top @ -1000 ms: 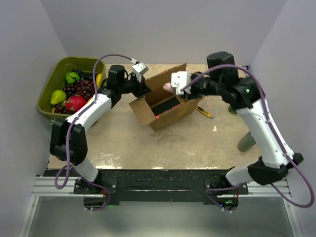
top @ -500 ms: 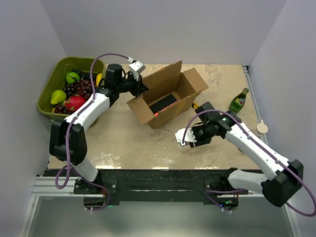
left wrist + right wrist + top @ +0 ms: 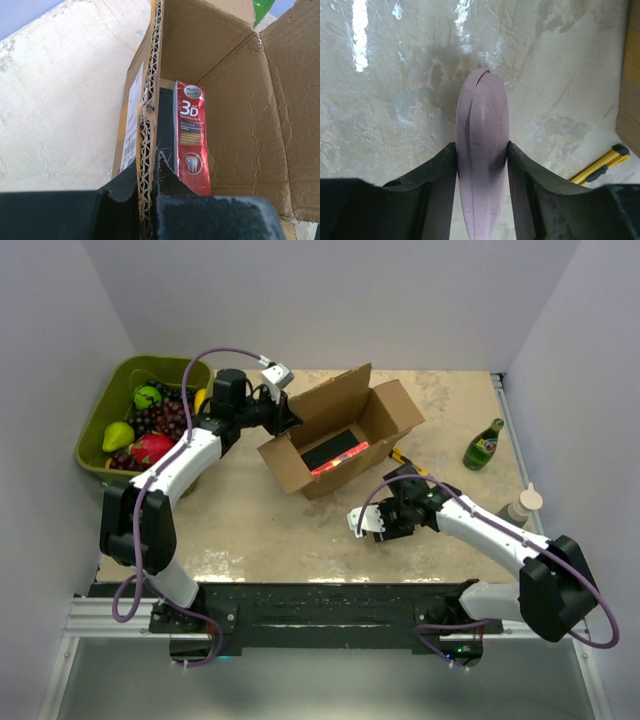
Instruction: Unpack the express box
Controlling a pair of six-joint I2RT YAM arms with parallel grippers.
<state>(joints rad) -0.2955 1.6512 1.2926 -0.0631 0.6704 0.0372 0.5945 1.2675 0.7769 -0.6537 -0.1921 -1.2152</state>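
- Brown corrugated cardboard express box [image 3: 292, 465] sits at the far-centre of the beige worktop [image 3: 260, 530] with its flaps open.
- Inside it a red "3D" toothpaste carton [image 3: 191, 137] lies against one wall. There is a dark item beside it that I can't identify.
- Left gripper [image 3: 147, 175] is clenched on the box's side wall, with the corrugated edge between its fingers.
- Right gripper [image 3: 481, 147] is grasping a mauve-pink oval object [image 3: 481, 110] toward the near edge, clear of the box.
- Yellow utility knife [image 3: 600, 165] lies on the worktop beside the box.
- Olive-green plastic bin [image 3: 100, 425] in the far-left corner holds dark grapes [image 3: 160, 420], a red dragon fruit [image 3: 150, 448] and a green pear [image 3: 117, 435].
- Green glass bottle [image 3: 482, 445] stands near the right edge.
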